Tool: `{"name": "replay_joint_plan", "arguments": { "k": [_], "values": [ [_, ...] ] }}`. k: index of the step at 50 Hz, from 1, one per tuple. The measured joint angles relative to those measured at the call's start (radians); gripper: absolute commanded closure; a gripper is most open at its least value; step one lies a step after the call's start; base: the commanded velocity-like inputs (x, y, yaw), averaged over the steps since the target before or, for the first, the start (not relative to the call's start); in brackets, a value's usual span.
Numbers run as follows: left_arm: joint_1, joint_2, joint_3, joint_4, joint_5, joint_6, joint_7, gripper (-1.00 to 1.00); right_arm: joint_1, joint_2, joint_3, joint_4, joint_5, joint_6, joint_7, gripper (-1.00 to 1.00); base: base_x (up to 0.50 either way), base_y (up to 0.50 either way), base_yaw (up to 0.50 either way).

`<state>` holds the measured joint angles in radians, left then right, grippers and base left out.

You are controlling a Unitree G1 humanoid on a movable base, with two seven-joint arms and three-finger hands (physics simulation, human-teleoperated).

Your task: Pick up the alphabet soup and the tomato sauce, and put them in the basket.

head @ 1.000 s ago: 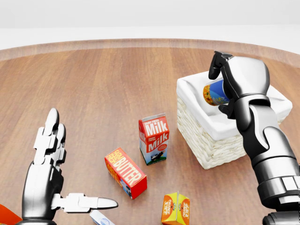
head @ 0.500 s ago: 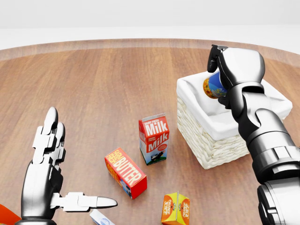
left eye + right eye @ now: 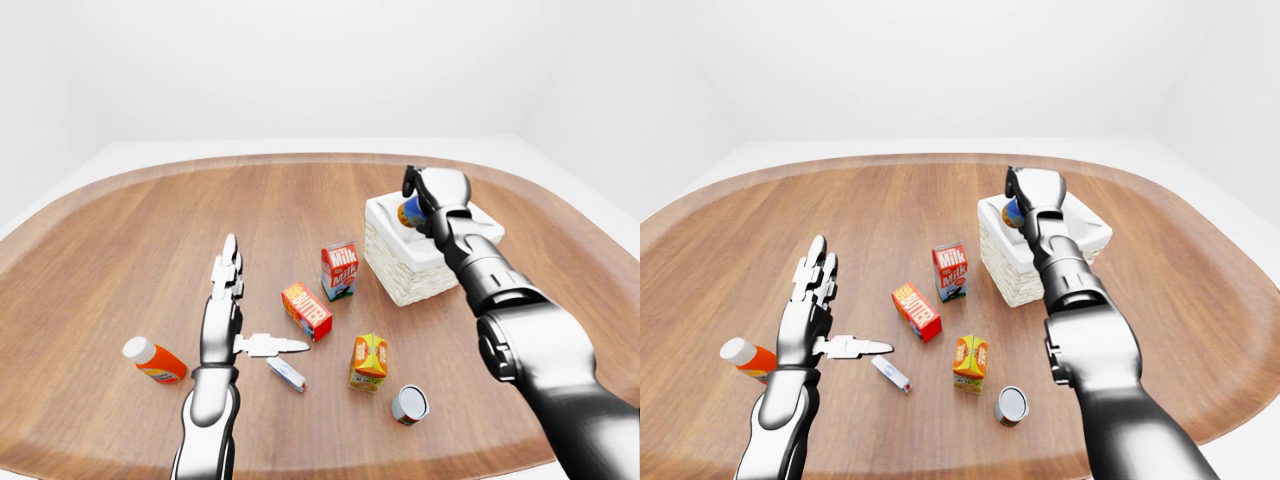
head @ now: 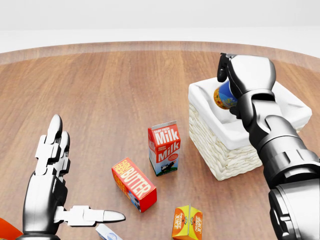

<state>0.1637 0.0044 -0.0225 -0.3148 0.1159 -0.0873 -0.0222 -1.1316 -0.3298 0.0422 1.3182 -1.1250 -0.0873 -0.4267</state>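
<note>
One blue-orange can [image 4: 224,96], right hand [image 4: 246,75], basket [image 4: 222,150]

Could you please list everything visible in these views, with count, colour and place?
Table: one, brown wood, under everything.
Basket: one, white wicker, head view right.
Can: one, blue and orange, held over the basket.
Milk carton: one, red and white, upright, centre.
Butter box: one, red-orange, lower left of the milk.
Juice carton: one, orange and yellow, bottom centre.
Small tube: one, white and blue, lying flat.
Second can: one, red with a grey end, on its side.
Bottle: one, orange with a white cap, left.
Left hand: open, empty.
Right hand: gripping the can.
</note>
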Motion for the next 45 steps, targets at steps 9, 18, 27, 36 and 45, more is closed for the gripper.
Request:
{"name": "replay_joint_plan", "arguments": {
  "k": [9,18,27,36,45],
  "values": [
    [0.002,0.000,-0.001,0.001,0.001,0.000,-0.001,-1.00,0.002,0.006,0.003,0.017,-0.025,0.000,-0.015,1.00,0.00,0.00,0.00],
    [0.003,0.000,-0.002,0.003,0.003,0.000,0.000,-1.00,0.017,0.005,0.001,0.028,-0.044,0.000,-0.028,1.00,0.00,0.00,0.00],
    [0.004,0.000,-0.003,0.004,0.004,0.000,0.000,-1.00,0.028,0.000,-0.002,0.034,-0.057,0.000,-0.034,1.00,0.00,0.00,0.00],
    [0.004,0.000,-0.002,0.005,0.003,0.000,0.000,-1.00,0.034,-0.005,-0.006,0.036,-0.061,0.000,-0.035,1.00,0.00,0.00,0.00],
    [0.001,0.000,-0.001,0.004,0.001,0.000,0.000,-1.00,0.039,-0.012,-0.009,0.038,-0.060,0.000,-0.034,1.00,0.00,0.00,0.00]
  ]
}}
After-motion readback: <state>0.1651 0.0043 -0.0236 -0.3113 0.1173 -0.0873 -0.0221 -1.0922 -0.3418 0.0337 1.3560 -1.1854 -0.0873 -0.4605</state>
